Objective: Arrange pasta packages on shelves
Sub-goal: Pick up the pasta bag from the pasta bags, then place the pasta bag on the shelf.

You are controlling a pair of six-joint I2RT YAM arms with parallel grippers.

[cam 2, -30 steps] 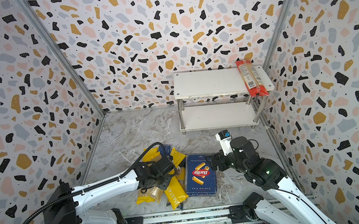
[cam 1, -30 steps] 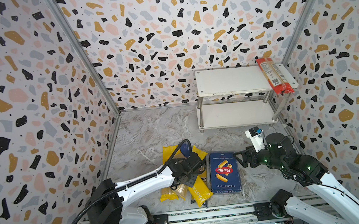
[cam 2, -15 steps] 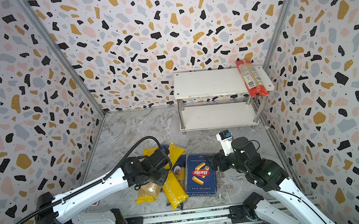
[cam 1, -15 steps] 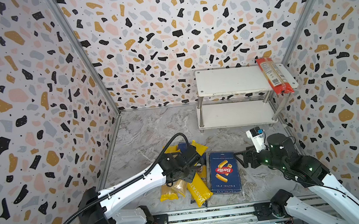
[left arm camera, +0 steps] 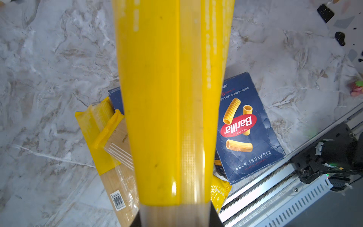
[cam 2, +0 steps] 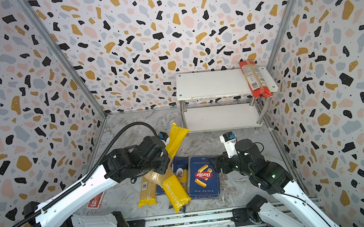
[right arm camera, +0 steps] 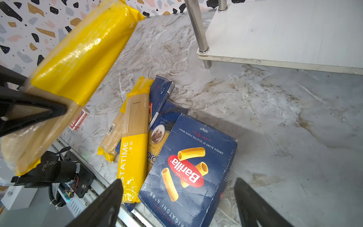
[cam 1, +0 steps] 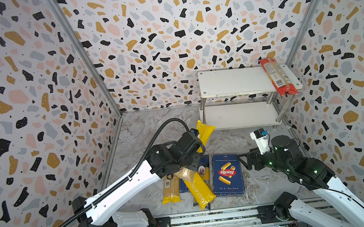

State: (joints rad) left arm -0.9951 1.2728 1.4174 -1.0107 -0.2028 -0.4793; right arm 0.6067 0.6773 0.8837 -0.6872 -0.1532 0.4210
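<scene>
One yellow spaghetti bag [cam 1: 204,130] is off the marble floor [cam 1: 150,126], pinched near its clear end by the left gripper [cam 1: 194,151], whose jaws press tight against its sides. In both top views the bag slants from centre frame up and to the right, and its yellow end comes near the front left leg of the shelves [cam 1: 231,83]. The shelves stand at upper right against the back wall. A red spaghetti bag [cam 1: 277,77] lies across the right end of the top board, with its near end hanging over the front edge.

The right gripper [cam 1: 244,163] is spread wide with nothing between its jaws, high above the table and, in the top views, just right of the rigatoni box [cam 1: 227,174]. In the right wrist view its fingers [right arm camera: 106,204] frame that box at the bottom of the frame.

The box lies flat and face up at bottom centre. To its left are a dark blue bag [cam 1: 203,170], a PASTATIME bag [cam 1: 199,189] lying diagonally over it, and a barcoded bag [cam 1: 170,189] furthest left. A slim blue box [right arm camera: 163,89] is tucked under the pile. A red card [cam 2: 95,200] lies at lower left.
</scene>
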